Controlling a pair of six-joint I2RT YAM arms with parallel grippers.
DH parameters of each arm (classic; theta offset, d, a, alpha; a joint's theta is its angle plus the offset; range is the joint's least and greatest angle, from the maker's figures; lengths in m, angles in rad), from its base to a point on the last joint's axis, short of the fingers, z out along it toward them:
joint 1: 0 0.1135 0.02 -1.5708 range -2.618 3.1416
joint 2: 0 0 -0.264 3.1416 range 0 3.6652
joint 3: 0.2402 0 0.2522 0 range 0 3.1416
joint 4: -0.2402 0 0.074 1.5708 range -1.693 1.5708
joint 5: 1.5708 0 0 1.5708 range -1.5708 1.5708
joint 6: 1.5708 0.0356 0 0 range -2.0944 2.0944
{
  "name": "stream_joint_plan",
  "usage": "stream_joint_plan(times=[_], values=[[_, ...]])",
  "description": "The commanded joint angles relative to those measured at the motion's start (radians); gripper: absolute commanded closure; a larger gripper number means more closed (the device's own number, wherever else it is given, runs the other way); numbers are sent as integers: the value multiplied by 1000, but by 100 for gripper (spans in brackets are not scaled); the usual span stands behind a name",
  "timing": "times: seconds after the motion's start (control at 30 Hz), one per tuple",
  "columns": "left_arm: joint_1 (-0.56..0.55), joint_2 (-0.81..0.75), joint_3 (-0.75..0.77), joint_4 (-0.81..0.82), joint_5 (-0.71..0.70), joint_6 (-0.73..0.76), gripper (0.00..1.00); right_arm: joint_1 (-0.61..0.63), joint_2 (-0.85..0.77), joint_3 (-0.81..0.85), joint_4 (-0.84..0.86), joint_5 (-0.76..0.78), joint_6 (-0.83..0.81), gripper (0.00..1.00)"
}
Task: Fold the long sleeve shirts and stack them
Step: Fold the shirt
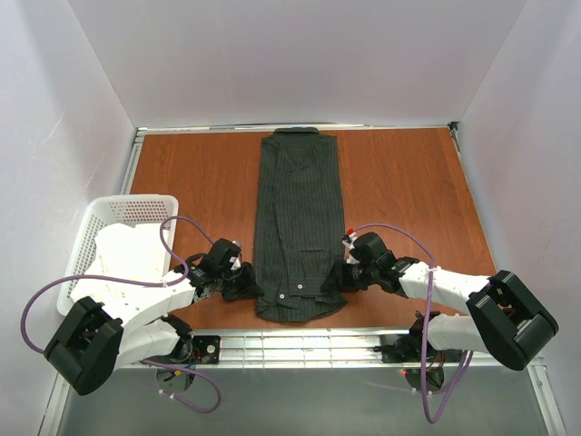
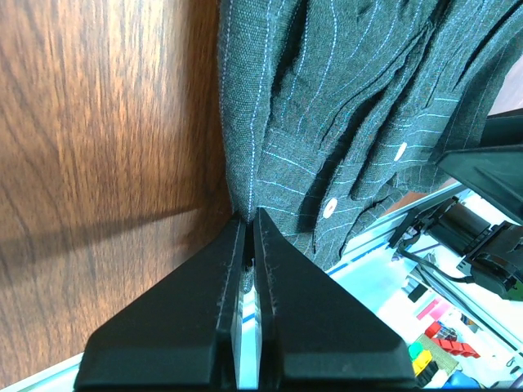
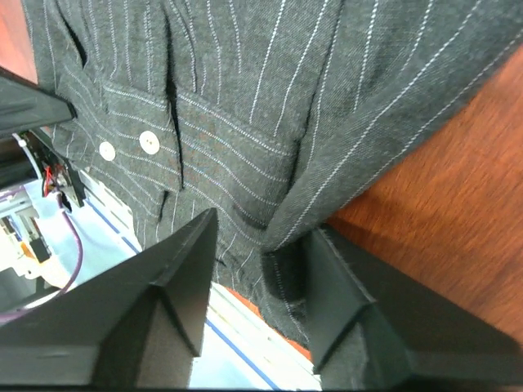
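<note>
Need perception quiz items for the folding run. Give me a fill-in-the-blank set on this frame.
1. The shirt lies with its collar toward the ___ edge of the table.
2. The left gripper is ___ at the shirt's near corner.
3. The right gripper is ___, straddling the shirt's edge.
4. The white basket sits on the robot's ___ side.
Missing: far; shut; open; left.

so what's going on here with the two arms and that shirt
Two arms are working on a dark pinstriped shirt laid on the table. It lies as a long narrow strip, collar at the far edge. The left gripper is pinched shut on the hem's near left corner. The right gripper is open, its fingers on either side of the near right corner. A white basket holding pale cloth sits to the left.
</note>
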Motion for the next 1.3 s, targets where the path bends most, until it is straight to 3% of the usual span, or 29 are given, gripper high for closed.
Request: stream_joint_plan(times=[0.0,0.07,0.2,0.6,0.77,1.07,1.27], values=[[-7,-19,10,-15,-2,-15,96,20,67,-36,-146,81,-11,68],[-7,-21,10,-15,-2,-15,96,20,73,-33,-145,86,-11,74],[-7,-35,15,-24,-1,-20,98,21,47,-33,-157,90,-17,98],[-7,-165,105,-165,47,-32,100,21,-174,25,-355,53,-58,99],[-7,-170,211,-196,21,-25,100,17,-215,160,-451,81,-89,99],[11,26,467,-175,-84,60,100,-109,-87,444,-518,63,-218,99],[119,209,628,-118,-48,132,100,-223,39,586,-519,-28,-293,99]])
